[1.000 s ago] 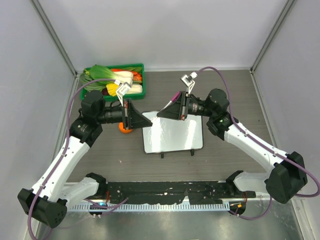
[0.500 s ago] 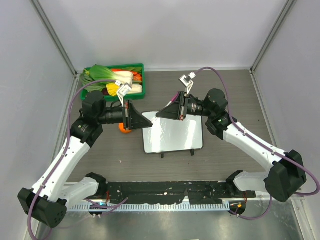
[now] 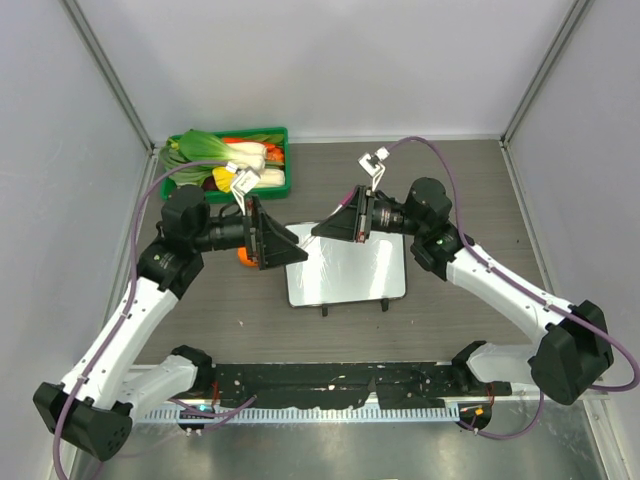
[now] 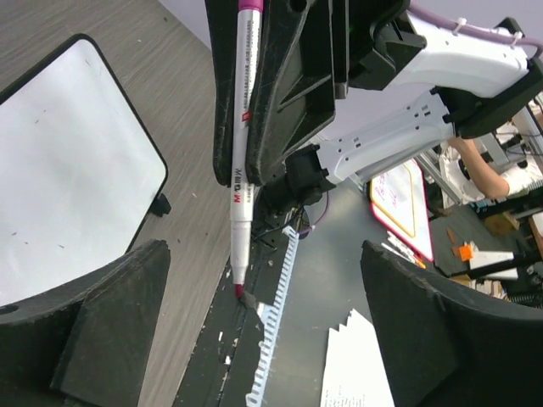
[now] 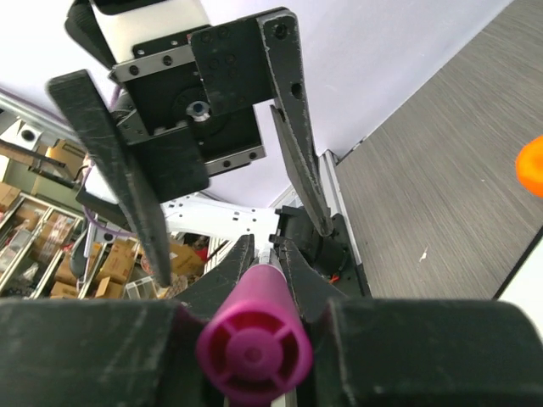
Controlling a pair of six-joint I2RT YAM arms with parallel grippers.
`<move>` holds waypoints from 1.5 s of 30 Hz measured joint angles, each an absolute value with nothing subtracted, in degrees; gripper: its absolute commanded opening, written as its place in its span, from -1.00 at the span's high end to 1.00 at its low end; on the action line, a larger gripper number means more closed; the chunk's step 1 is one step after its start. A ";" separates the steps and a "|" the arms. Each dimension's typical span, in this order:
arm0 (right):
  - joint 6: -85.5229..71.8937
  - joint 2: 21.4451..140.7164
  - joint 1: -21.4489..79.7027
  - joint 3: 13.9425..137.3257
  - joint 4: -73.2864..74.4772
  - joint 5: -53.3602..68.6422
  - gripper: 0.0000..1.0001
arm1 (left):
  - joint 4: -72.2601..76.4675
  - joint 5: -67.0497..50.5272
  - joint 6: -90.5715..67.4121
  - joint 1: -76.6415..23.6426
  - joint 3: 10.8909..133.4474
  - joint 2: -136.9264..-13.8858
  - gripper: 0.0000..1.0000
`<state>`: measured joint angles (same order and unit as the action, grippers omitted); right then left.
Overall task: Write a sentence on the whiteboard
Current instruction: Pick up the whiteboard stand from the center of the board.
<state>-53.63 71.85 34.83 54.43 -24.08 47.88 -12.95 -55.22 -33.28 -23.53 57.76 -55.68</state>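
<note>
Whiteboard [image 3: 345,268] flat at centre of table [image 3: 460,190], blank but for specks. Light, glossy, probably prone to slide under pen pressure; best steadied by black frame edge. Marker [image 4: 243,127] slim, stiff, uncapped, clamped mid-barrel in right gripper [image 3: 322,228]. Left gripper [image 3: 292,246] spread wide, empty, just beside.

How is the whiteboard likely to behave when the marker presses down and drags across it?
The whiteboard looks thin and light, lying flat on the table, so it may slide under a dragging stroke. Its glossy face probably gives the marker tip little grip. The small feet at the near edge might let it rock slightly.
</note>
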 measured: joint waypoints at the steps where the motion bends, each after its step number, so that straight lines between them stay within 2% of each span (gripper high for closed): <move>1: -53.01 71.75 34.83 54.43 -23.24 47.42 0.98 | -13.08 -54.59 -33.30 -23.53 57.71 -55.24 -0.99; 9: -46.78 68.58 34.83 54.43 -13.15 40.60 0.98 | -16.12 -47.81 -33.06 -23.57 56.58 -52.14 -0.99; 18: -43.16 64.29 32.05 53.56 -3.60 30.24 0.98 | -20.16 -32.84 -38.19 -26.65 48.80 -51.66 -0.99; 25: -43.81 63.22 25.26 49.54 -0.23 28.10 0.99 | -22.70 -15.09 -44.38 -40.10 46.17 -53.93 -0.99; 29: -43.83 62.13 22.52 48.21 2.13 27.90 0.99 | -24.73 -3.51 -48.25 -49.19 46.06 -57.25 -0.86; 35: -43.83 59.79 20.32 47.88 3.20 28.01 0.99 | -26.68 9.58 -54.39 -60.90 46.09 -66.13 -0.78; 42: -43.81 59.46 19.75 47.53 3.79 28.18 0.99 | -28.62 19.11 -60.07 -67.81 49.32 -80.14 -0.68; 45: -43.81 59.35 19.66 47.27 4.14 28.18 0.99 | -28.38 21.23 -61.12 -68.90 50.39 -84.47 -0.56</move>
<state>-43.81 59.35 19.66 47.27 4.14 28.18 -28.38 21.23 -61.12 -68.90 50.39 -84.47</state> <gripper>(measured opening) 0.207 0.834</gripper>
